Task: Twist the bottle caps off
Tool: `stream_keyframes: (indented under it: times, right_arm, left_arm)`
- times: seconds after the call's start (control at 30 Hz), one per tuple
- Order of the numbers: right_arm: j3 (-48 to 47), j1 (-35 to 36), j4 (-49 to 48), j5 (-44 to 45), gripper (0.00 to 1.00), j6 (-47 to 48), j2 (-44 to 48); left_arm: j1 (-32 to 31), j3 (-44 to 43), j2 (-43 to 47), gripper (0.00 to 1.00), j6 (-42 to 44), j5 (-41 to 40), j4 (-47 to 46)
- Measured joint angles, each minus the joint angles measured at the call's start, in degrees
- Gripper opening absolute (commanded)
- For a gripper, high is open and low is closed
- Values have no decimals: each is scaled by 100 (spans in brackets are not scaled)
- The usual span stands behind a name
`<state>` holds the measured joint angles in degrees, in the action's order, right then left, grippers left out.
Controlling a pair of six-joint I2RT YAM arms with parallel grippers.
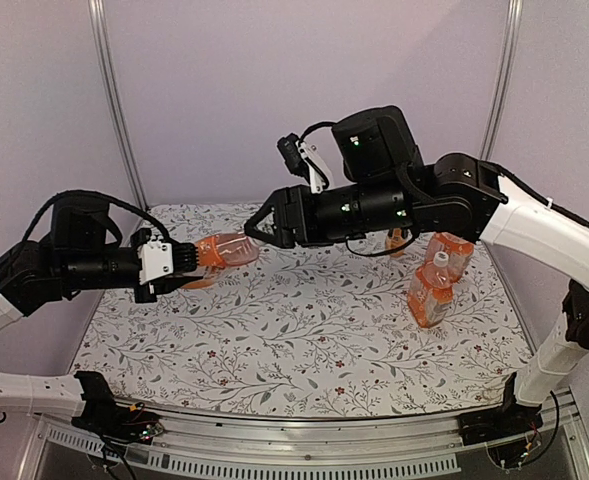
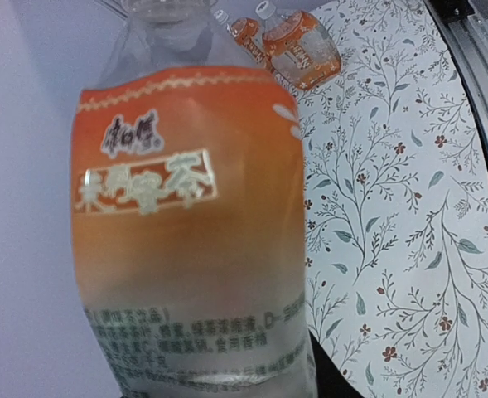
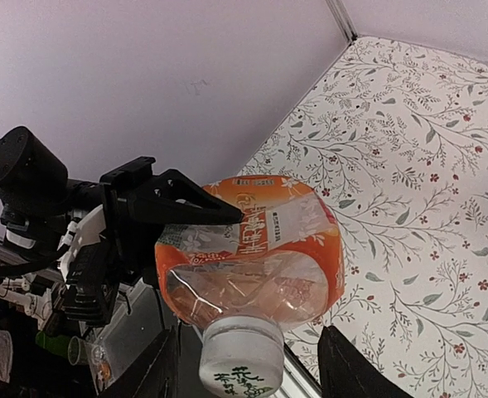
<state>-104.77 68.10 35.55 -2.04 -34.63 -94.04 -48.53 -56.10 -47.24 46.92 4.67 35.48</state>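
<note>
Right wrist: left gripper [image 1: 192,257] is clamping a bottle [image 3: 260,257], its cap [image 3: 242,356] sitting unremoved between right gripper's [image 3: 256,366] open jaws; other bottles [image 1: 432,285] are waiting.

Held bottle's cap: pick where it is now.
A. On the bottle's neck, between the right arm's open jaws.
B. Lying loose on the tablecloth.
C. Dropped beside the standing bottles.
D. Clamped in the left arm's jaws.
A: in the right wrist view the white cap sits on the neck of the held bottle, with the right arm's jaws apart on either side.
</note>
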Motion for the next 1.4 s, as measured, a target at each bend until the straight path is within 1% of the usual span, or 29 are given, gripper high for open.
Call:
stream_keyframes:
  times: [0.03, 0.1, 0.13, 0.17, 0.23, 0.3, 0.33, 0.47, 0.57, 0.7, 0.87, 0.93, 1.03, 1.13, 1.17, 1.23, 1.4]
  right_arm:
    - [0, 0, 17, -52, 46, -48, -11]
    - [0, -2, 55, -138, 43, -122, -13]
    - [0, -2, 55, -164, 39, -153, -13]
    - [0, -2, 52, -179, 32, -192, -13]
    - [17, -4, 55, -258, 16, -280, -13]
    - [17, -11, 74, -313, 4, -297, -13]
    - [17, -20, 79, -356, 0, -315, -13]
    - [9, -42, 138, -590, 0, -52, -17]
    - [-127, 55, 446, -595, 0, 645, -48]
    - [-101, 540, 697, -146, 0, 2389, 31]
    - [415, 1272, 623, 645, 0, 5158, 387]
    - [474, 1443, 599, 1016, 0, 6424, 407]
    - [474, 1554, 592, 1211, 1, 7399, 396]
    - [474, 1565, 584, 1325, 12, 8056, 363]
    - [474, 1567, 579, 1357, 14, 8179, 352]
    - [474, 1569, 568, 1410, 14, 8332, 326]
    - [525, 1572, 505, 1421, 9, 8373, 319]
  left_arm:
    - [0, 2, 0, 27, 2, -7, -2]
    - [0, 7, 0, 27, 2, -24, -4]
    - [0, 7, 0, 27, 2, -28, -7]
    - [0, 7, 0, 27, 4, -28, -7]
    - [0, 7, 0, 27, 20, -33, -9]
    - [0, 9, 0, 26, 39, -48, -4]
    - [0, 11, 0, 26, 42, -48, -4]
    - [0, 13, 0, 24, 48, -7, 20]
    - [4, -31, -2, 24, 7, 286, 229]
    - [22, -328, -39, 24, -55, 1049, 1014]
    - [11, -444, -146, 23, 39, 2022, 1591]
    - [9, -448, -155, 23, 107, 2162, 1681]
    - [11, -474, -160, 23, 157, 2175, 1714]
    - [11, -474, -160, 23, 177, 2133, 1729]
    - [11, -474, -160, 23, 179, 2114, 1738]
    - [15, -474, -157, 23, 197, 2065, 1759]
    - [17, -474, -149, 23, 229, 2022, 1788]
